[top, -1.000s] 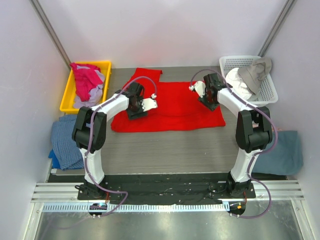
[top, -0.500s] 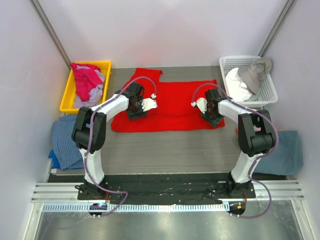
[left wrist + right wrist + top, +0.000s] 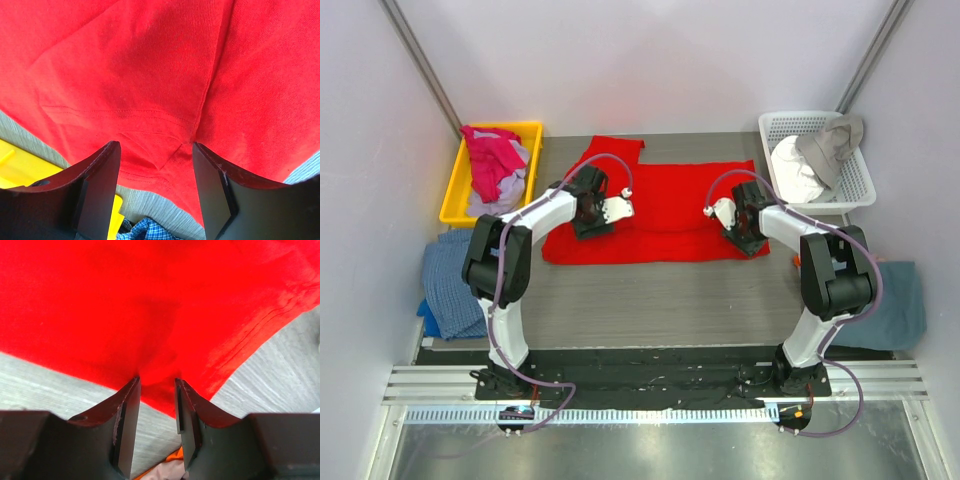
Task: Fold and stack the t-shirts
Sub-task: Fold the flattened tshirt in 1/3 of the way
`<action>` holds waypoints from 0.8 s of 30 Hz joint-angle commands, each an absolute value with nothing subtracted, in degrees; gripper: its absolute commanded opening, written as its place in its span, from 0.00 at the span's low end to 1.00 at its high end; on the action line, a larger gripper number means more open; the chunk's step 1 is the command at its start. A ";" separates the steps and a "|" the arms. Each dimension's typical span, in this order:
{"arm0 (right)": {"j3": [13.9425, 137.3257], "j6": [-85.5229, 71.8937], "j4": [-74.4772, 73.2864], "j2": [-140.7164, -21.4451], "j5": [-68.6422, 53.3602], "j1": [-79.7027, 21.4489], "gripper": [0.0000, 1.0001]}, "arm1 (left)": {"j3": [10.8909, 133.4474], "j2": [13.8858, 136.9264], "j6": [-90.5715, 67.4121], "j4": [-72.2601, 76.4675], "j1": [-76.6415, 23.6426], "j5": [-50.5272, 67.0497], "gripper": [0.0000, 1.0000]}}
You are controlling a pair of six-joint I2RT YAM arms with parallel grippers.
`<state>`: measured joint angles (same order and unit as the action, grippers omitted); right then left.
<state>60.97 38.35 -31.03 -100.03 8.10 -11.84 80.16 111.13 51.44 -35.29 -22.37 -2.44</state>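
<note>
Red t-shirt [image 3: 660,212]: lay spread flat on the bench [image 3: 650,295].
Left hand [image 3: 156,150]: fingers apart above the cloth.
Right hand [image 3: 156,382]: fingers narrowly parted, pinching a cloth fold.

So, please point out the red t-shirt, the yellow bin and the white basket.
red t-shirt [image 3: 670,205]: top external view, on its middle.
yellow bin [image 3: 453,205]: top external view, on its left wall.
white basket [image 3: 860,185]: top external view, on its right rim.
</note>
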 commanded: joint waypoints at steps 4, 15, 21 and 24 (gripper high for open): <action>68.01 36.39 -35.94 -97.82 7.47 -14.58 0.42 | 79.72 108.46 50.89 -31.82 -22.41 -3.34 0.63; 71.64 34.98 -36.74 -98.79 8.44 -17.93 0.43 | 82.17 109.33 50.71 -35.07 -22.50 -0.18 0.62; 69.88 35.51 -36.21 -98.00 9.31 -17.93 0.43 | 83.32 110.39 50.54 -36.74 -22.41 2.29 0.58; 69.44 35.59 -36.12 -97.47 9.49 -18.02 0.43 | 84.02 111.00 50.45 -37.53 -22.50 2.55 0.56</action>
<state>69.87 35.83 -36.07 -99.98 8.40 -17.93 81.28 110.96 51.11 -36.07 -22.37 0.62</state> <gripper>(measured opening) 0.426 0.568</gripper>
